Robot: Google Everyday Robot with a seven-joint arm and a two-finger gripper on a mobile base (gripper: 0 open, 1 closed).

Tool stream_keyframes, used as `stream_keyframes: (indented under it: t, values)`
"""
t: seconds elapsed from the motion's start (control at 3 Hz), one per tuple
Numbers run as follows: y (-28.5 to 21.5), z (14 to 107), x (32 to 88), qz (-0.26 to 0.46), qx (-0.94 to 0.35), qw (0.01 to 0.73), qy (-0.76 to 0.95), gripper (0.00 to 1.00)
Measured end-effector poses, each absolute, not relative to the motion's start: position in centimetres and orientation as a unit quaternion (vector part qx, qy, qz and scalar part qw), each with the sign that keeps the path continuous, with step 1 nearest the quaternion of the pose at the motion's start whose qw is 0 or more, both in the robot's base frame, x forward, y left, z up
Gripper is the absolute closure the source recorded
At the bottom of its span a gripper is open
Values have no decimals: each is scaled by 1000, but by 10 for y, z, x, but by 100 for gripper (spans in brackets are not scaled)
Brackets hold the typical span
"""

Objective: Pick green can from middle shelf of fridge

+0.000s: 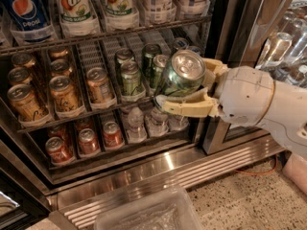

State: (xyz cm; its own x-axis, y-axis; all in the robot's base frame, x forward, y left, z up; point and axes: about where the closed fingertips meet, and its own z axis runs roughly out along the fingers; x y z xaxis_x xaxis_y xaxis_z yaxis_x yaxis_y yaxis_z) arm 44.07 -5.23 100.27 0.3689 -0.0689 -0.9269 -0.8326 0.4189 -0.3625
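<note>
Now my pincer (178, 87) clamps the green can (184, 73), tilted, just off the middle shelf's right end. Smooth and leaning, it could slip from my grip, or clip the fridge (240, 28) post if I swing right.

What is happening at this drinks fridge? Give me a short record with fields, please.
Gripper: the gripper is in front of the fridge, by the right end of the middle shelf, shut on the green can
Green can: tilted, lid toward the camera, held in front of the shelf
Middle shelf: gold cans on the left, more green cans beside them
Shelf above: big bottles
Shelf below: red cans and water bottles
Floor: clear plastic tub in front of the fridge
</note>
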Motion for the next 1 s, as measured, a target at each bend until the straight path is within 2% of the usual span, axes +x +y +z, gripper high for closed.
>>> stream_keyframes:
  t: [0.67,1.0]
  values:
    - [-16,1020,386,312,-528,619,490,100]
    - [-15,1010,338,318,-514,626,493,100]
